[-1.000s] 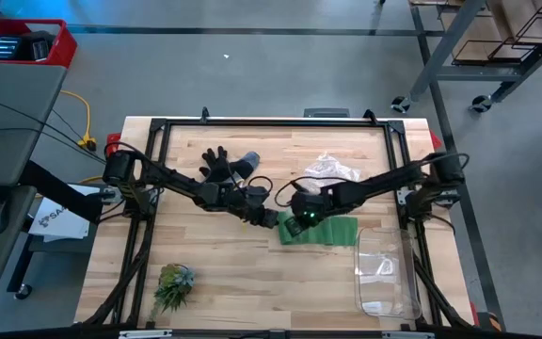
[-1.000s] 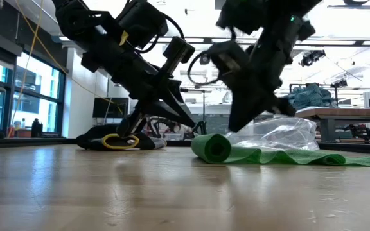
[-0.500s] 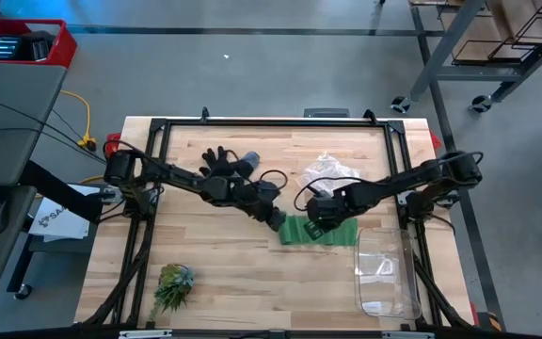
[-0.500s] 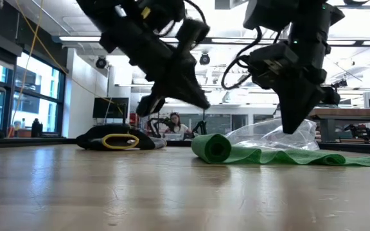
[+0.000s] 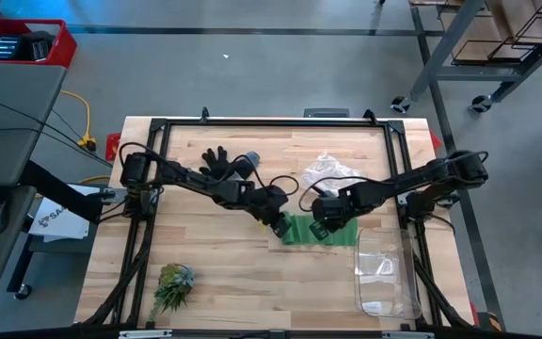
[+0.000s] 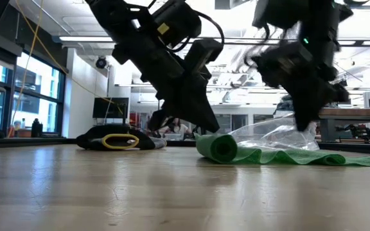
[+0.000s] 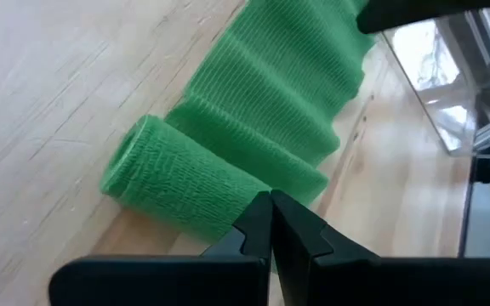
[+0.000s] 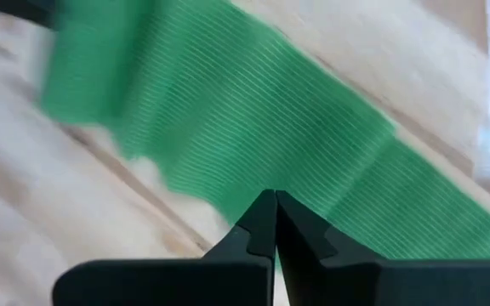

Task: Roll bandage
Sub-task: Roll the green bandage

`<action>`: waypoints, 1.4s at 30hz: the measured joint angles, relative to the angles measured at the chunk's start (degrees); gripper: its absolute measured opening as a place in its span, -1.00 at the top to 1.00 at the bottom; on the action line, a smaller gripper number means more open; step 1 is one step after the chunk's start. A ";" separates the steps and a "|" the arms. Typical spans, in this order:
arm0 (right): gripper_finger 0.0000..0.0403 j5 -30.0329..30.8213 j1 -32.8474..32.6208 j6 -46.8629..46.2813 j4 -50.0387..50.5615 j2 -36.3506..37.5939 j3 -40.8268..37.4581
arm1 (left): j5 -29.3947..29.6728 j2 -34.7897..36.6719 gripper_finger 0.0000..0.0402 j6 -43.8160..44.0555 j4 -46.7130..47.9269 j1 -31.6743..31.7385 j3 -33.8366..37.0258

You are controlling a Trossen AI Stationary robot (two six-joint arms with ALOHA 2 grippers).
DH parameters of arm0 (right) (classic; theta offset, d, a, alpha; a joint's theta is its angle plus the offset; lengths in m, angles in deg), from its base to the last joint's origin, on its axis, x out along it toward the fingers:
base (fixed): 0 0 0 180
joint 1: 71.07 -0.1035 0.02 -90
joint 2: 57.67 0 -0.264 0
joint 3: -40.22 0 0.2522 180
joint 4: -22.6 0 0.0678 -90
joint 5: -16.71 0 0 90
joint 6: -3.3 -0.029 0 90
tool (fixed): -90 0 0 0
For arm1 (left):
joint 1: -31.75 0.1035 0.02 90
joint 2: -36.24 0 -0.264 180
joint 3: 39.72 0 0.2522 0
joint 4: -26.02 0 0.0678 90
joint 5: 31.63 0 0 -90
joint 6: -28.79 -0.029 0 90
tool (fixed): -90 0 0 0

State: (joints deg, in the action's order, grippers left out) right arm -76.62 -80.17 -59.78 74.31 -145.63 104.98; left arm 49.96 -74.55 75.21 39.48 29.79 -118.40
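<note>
Left gripper (image 5: 276,223), fingers pressed together and holding nothing, sat right against the rolled end of the green bandage (image 5: 320,231) mid-table. Right gripper (image 5: 324,218), also pinched closed and empty-handed, hovered over the flat strip. That strip ran from the roll toward the clear plastic container (image 5: 385,275).

Robotics lab, framed workbench (image 5: 252,273), wheeled racks (image 5: 478,47)

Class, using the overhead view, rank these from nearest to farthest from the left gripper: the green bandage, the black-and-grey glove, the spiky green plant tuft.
1. Green fabric bandage: at the left gripper, table centre.
2. Black-and-grey glove: toward the table's far edge.
3. Spiky green plant tuft: near left corner.
</note>
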 joint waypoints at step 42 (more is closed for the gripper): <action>1.00 -0.35 -1.57 -10.22 -1.68 0.74 -8.76 | 0.11 8.09 1.00 -19.61 15.53 3.13 -0.04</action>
State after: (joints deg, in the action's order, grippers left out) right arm -76.97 -81.75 -70.00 72.64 -144.89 96.22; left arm 50.07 -66.46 55.60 55.01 32.92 -118.45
